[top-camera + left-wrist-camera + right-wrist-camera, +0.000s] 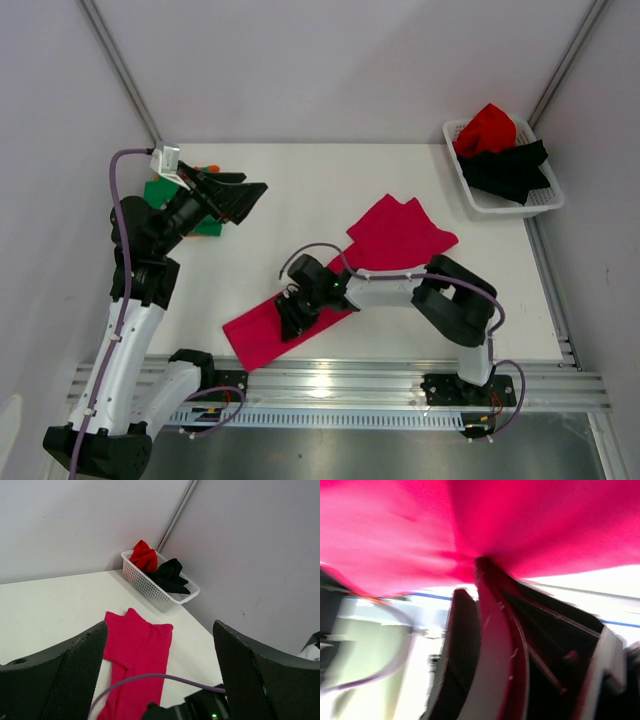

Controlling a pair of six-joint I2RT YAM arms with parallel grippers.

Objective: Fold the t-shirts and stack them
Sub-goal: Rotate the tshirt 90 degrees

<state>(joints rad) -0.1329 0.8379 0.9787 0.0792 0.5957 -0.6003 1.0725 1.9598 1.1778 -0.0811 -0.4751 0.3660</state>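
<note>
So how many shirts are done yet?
Seemingly done: green cloth t-shirt and orange cloth t-shirt, together far left. In hand: nothing; right tool moves over the half-folded magenta-pink cloth t-shirt. Left: red cloth t-shirt and black cloth t-shirt, crumpled in the white plastic lattice basket.

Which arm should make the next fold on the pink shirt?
Probably right. The right gripper is moving over the pink shirt near its front end; the left gripper hangs open, raised off to the left.
</note>
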